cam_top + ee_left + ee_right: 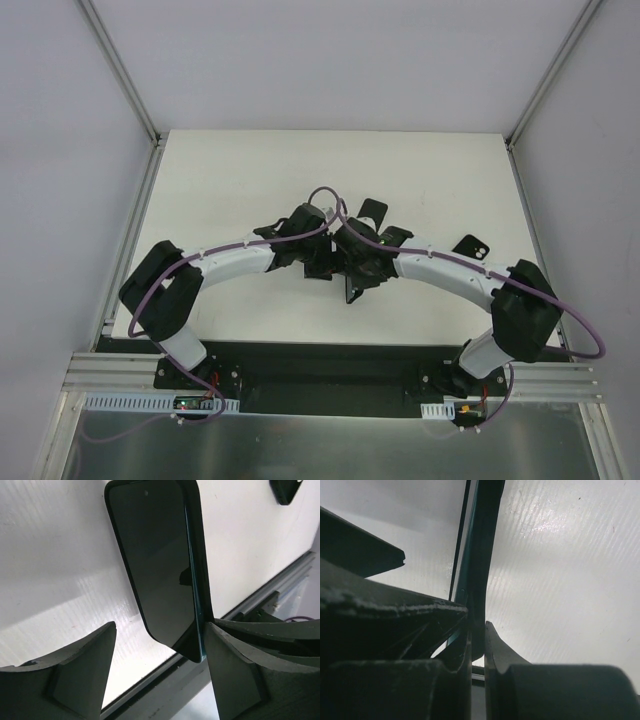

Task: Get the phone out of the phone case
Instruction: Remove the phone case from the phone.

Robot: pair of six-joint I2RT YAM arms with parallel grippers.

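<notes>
White surface (240, 170) boxed in by pale walls (60, 150) and aluminium rails (125, 70), seen from above. Two white arms (240, 262) arched inward from the bottom edge, meeting just below the centre of the top view, with purple cables (165, 285) along both.

Left claw (161, 630): spread wide. Frames the phone (155, 565) in the left wrist view, with the dark screen facing the camera. Long side slanting from the top of the frame down to between the fingers. Finger at lower right (235, 665) touching the phone case (196, 540) near its lower end. Finger at lower left (80, 670) apart from it, with bright surface showing in the gap.

Right claw (478, 625): pinched narrow on the phone case. Thin black strip rising from between the fingers to the top of the right wrist view, a teal edge just beside it on the left.

Phone lodged in the case: black case wall along the right side of the screen in the left wrist view, a teal line between the two. Cannot tell how deep it sits.

In the top view, phone and case mostly hidden under both claws at centre frame.

Elsewhere on the surface: black spare case (472, 247) with a camera cut-out, lying flat at right of centre beside the right arm. Another black piece (372, 212) just above the claws. Black corner (287, 490) at the upper right of the left wrist view.
</notes>
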